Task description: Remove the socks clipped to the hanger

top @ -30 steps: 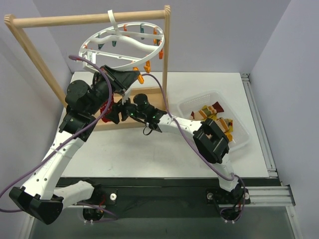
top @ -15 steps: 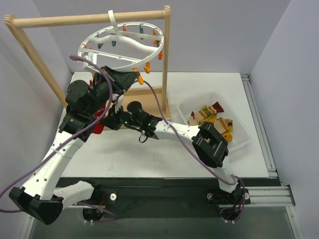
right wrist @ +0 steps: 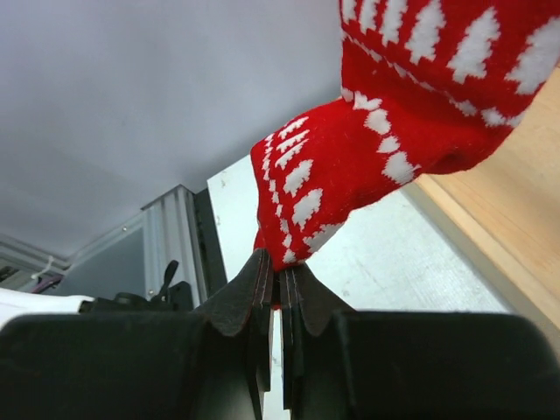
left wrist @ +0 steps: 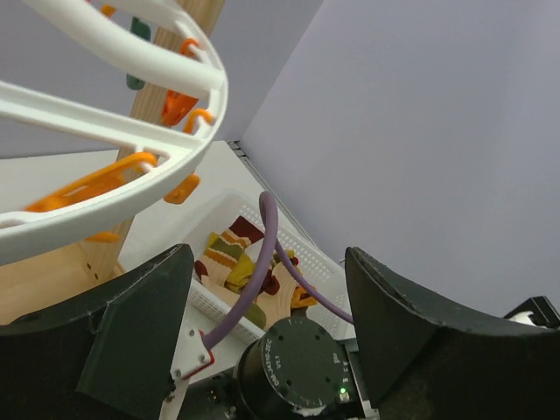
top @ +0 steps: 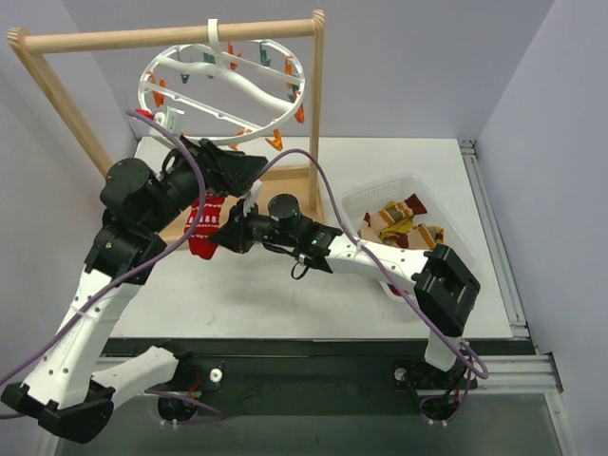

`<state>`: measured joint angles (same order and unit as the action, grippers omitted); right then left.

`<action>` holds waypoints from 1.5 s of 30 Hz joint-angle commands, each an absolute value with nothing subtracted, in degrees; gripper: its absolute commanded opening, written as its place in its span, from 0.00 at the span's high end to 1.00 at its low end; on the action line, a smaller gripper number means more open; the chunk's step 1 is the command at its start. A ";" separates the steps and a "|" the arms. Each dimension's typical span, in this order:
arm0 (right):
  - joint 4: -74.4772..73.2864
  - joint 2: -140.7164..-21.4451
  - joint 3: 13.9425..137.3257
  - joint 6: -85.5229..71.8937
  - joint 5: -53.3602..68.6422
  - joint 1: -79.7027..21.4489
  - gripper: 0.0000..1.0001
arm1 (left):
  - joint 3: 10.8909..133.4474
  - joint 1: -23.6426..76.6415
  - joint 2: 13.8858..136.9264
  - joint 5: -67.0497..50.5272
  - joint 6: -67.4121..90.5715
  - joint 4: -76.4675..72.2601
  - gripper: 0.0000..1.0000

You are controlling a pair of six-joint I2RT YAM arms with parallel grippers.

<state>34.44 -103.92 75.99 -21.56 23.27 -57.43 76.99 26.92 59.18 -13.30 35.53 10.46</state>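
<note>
The white ring hanger [top: 223, 90] hangs by its hook from the wooden rail, with orange and teal clips along its bars; in the left wrist view its rim [left wrist: 114, 171] crosses the upper left. A red sock with white pattern [top: 201, 224] hangs below the ring's near edge. My right gripper [top: 222, 235] is shut on the sock's lower end [right wrist: 385, 131], the jaws pinched on the fabric at the fingertips [right wrist: 280, 271]. My left gripper [top: 249, 169] stands open just above the sock, nothing between its fingers [left wrist: 140, 341]. It hides the sock's top.
The wooden rack [top: 318, 114] has a rail on top, a post at right and a base board [right wrist: 516, 201] on the table. A white mesh basket [top: 366, 201] at right holds several socks [left wrist: 229, 262]. My right arm's motor [left wrist: 297, 367] sits under my left gripper.
My left gripper opened and its arm shifted slightly. The hanger swung left and tilted. My right gripper closed on the red sock, which now shows more fully.
</note>
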 commanded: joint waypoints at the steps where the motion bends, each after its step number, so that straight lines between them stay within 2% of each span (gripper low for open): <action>1: 35.16 -99.50 74.88 -25.40 26.97 -57.48 1.00 | 86.30 26.89 55.20 -17.66 28.23 19.22 0.21; 3: 33.84 -98.62 74.80 -25.31 27.77 -57.48 1.00 | 88.23 26.89 54.06 -16.53 25.77 22.13 0.21; 7: 30.87 -94.59 72.43 -25.49 30.23 -57.39 1.00 | 89.74 26.81 50.46 -4.00 16.64 28.46 0.25; 10: 24.65 -92.12 73.38 -25.23 33.39 -57.39 1.00 | 90.44 26.81 50.71 1.21 13.11 31.89 0.25; 16: 14.51 -86.67 76.29 -25.49 42.00 -57.39 1.00 | 90.70 26.81 51.68 4.92 16.16 32.08 0.18; 21: 12.57 -82.54 76.55 -26.28 48.16 -57.04 1.00 | 90.53 26.72 52.38 8.69 22.23 32.69 0.08; 24: 12.48 -80.52 76.38 -27.59 50.18 -55.91 1.00 | 90.62 26.37 52.56 10.19 26.88 33.66 0.07; 37: 15.73 -74.71 74.71 -34.10 57.65 -48.26 1.00 | 84.56 20.30 55.37 -2.72 41.82 24.62 0.13; 41: 16.08 -73.39 74.36 -34.98 58.71 -46.94 1.00 | 80.78 19.42 55.81 -5.35 42.71 19.79 0.20; 42: 16.43 -73.04 74.27 -35.15 58.80 -46.93 1.00 | 78.86 19.34 55.72 -6.41 42.63 16.64 0.25; 45: 16.79 -72.60 74.53 -36.03 59.94 -46.32 1.00 | 75.77 19.07 55.37 -6.85 41.05 13.28 0.28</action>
<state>12.82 -75.05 74.15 -34.09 56.25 -47.11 78.30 19.70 55.90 -3.68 40.97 22.74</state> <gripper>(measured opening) 0.043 0.733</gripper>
